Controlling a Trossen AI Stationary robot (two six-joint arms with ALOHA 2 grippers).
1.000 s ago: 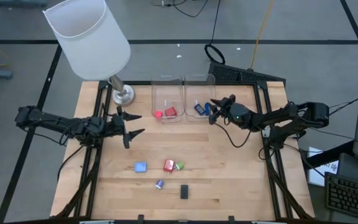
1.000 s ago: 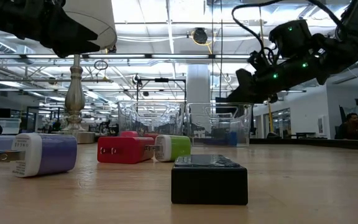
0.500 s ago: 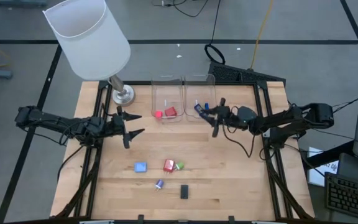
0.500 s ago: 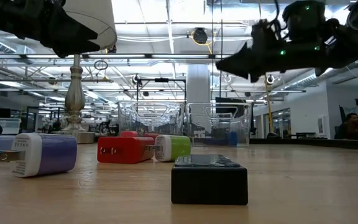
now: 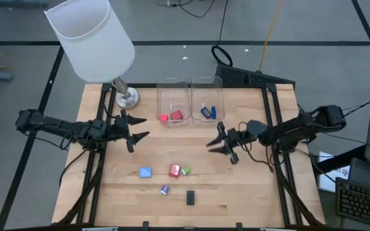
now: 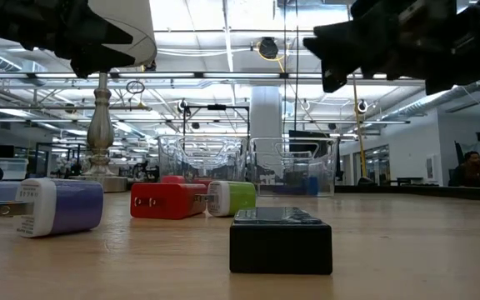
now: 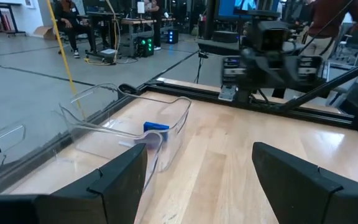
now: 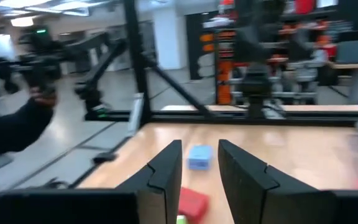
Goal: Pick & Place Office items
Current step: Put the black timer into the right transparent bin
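While our right gripper (image 5: 218,142) hangs empty with fingers nearly closed near the loose office items (image 5: 174,171) at mid-table, we judge them light, rigid, best pinched across flat sides.

Open-plan robotics lab, pale wooden bench (image 5: 236,186) on black metal frame, exposed ceiling strip lights (image 6: 223,37), equipment racks (image 8: 291,43), seated people (image 7: 73,25) behind.
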